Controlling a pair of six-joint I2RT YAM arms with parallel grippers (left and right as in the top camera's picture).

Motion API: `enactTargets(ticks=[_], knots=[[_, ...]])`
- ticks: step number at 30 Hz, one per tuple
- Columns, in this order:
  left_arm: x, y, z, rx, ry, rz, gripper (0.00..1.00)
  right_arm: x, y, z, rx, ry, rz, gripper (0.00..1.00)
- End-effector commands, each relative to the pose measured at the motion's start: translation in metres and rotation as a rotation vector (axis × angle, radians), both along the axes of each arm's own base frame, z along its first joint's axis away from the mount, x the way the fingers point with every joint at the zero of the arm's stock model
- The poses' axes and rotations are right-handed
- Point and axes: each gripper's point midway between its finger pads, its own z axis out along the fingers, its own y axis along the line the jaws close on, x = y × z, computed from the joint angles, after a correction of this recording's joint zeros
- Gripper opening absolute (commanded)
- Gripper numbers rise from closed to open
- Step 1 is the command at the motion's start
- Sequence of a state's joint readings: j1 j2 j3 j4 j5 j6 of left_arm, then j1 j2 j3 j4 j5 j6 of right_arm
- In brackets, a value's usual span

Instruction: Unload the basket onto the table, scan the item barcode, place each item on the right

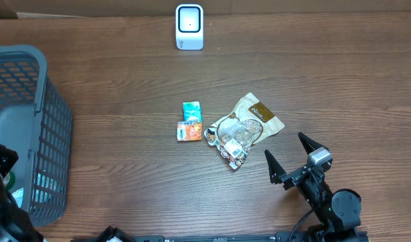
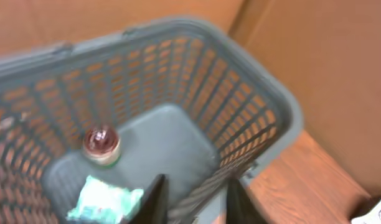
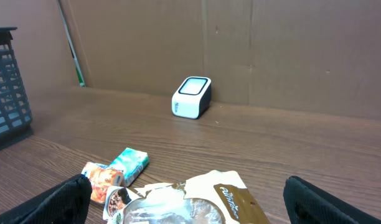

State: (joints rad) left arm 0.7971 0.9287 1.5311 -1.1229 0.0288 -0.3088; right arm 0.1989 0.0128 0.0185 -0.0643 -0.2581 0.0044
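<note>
From overhead we're looking at the brown tabletop (image 1: 111,74), with the white scanner (image 1: 189,27) sitting at the far edge and a grey basket (image 1: 58,128) standing at the left. The things to scan are lying together mid-table: a teal packet (image 1: 191,111) is touching an orange packet (image 1: 189,132) on its near side, and a tan-and-clear snack bag (image 1: 249,124) is lying just beside them on the right. The right claw (image 1: 283,144) is hovering near the bag with its fingers spread wide, gripping nothing. The left wrist view is coming through blurry, but we're seeing the left claw (image 2: 197,190) hanging over the basket (image 2: 265,106) rim, fingers nearly closed and nothing between them. A jar (image 2: 101,144) with a reddish lid and a green-and-white packet (image 2: 106,199) are lying on the basket floor. In the right wrist view the right claw (image 3: 187,186) is gaping over the snack bag (image 3: 197,202), with the teal packet (image 3: 129,165) and orange packet (image 3: 100,176) lying to its left, the scanner (image 3: 192,97) sitting well beyond, and the basket (image 3: 4,81) showing at the left edge.
</note>
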Motion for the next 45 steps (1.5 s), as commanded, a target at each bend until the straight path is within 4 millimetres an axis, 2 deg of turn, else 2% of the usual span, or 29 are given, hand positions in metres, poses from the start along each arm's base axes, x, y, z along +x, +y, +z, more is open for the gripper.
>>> enactTargets(ticks=[1,2,4,5,10,16,20,23,24,27,33,38,45], knots=[[0.005,0.019,-0.038,-0.096,0.131,0.053,0.29,0.0,0.001,-0.002,0.004,-0.003,0.002,1.0],[0.008,0.022,-0.052,-0.14,0.172,0.054,0.34,0.0,0.001,-0.002,0.004,-0.003,0.002,1.0],[0.01,0.029,-0.079,-0.229,0.249,0.068,0.36,0.0,0.001,-0.002,0.004,-0.003,0.002,1.0],[0.009,0.037,-0.105,-0.329,0.319,0.101,0.38,0.0,0.001,-0.002,0.004,-0.003,0.002,1.0],[0.01,0.059,-0.148,-0.481,0.413,0.123,0.44,0.0,0.001,-0.002,0.004,-0.003,0.002,1.0],[0.015,0.072,-0.191,-0.577,0.523,0.067,0.42,0.0,0.001,-0.002,0.004,-0.003,0.002,1.0],[0.011,0.075,-0.224,-0.618,0.566,0.065,0.43,0.0,0.001,-0.002,0.004,-0.003,0.002,1.0],[0.004,0.073,-0.252,-0.647,0.58,0.078,0.45,0.0,0.001,-0.002,0.004,-0.003,0.002,1.0],[0.0,0.072,-0.267,-0.654,0.593,0.071,0.45,0.0,0.001,-0.002,0.004,-0.003,0.002,1.0],[-0.005,0.068,-0.293,-0.643,0.625,0.029,0.48,0.0,0.001,-0.002,0.004,-0.003,0.002,1.0],[-0.005,0.065,-0.323,-0.629,0.62,0.027,0.51,0.0,0.001,-0.002,0.004,-0.003,0.002,1.0],[-0.009,0.066,-0.342,-0.6,0.621,0.041,0.59,0.0,0.001,-0.002,0.004,-0.003,0.002,1.0],[-0.014,0.06,-0.369,-0.585,0.613,0.045,0.64,0.0,0.001,-0.002,0.004,-0.003,0.002,1.0]])
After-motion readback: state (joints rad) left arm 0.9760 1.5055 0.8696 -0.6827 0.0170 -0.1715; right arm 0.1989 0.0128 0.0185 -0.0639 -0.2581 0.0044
